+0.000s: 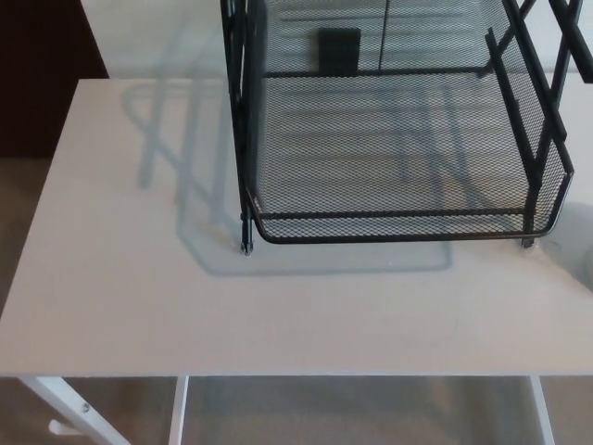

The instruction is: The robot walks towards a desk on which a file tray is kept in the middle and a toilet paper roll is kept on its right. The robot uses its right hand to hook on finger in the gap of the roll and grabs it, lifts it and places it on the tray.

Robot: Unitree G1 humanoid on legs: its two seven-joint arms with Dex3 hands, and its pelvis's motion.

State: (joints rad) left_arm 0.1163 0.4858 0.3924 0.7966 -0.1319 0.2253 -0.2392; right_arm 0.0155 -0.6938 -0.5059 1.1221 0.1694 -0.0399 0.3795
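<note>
You have the black mesh tray standing toward the right of the white counter, but only a sliver of the toilet paper roll is in view, at the right edge. Neither hand shows, so you cannot tell how the fingers stand. The risk: reaching right without seeing the whole roll, you could knock it over or clip the tray's frame. No brand, label or writing is readable anywhere.
</note>
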